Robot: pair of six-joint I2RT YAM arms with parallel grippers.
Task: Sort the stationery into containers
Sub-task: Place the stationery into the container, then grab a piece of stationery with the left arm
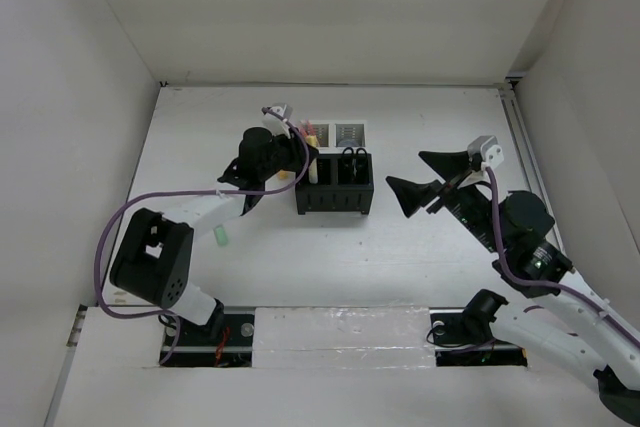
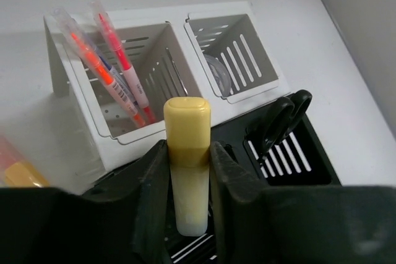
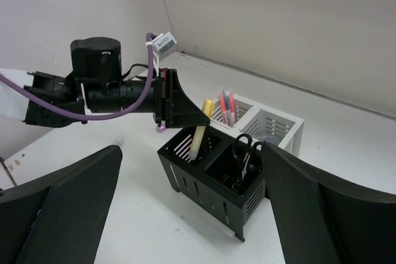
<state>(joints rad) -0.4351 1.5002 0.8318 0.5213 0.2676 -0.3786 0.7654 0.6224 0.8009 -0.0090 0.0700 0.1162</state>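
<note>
White table (image 1: pixel 420 257): four compartments (image 1: pixel 335 200), one yellow highlighter (image 2: pixel 187 153)

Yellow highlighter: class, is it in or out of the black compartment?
Partly in: the yellow highlighter stands with its lower end inside the black compartment, left gripper gripping it.

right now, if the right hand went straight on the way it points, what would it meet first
Most likely the black organiser, on the side where the scissors stand. The open right hand faces it with only bare table between, though its height is hard to judge.
</note>
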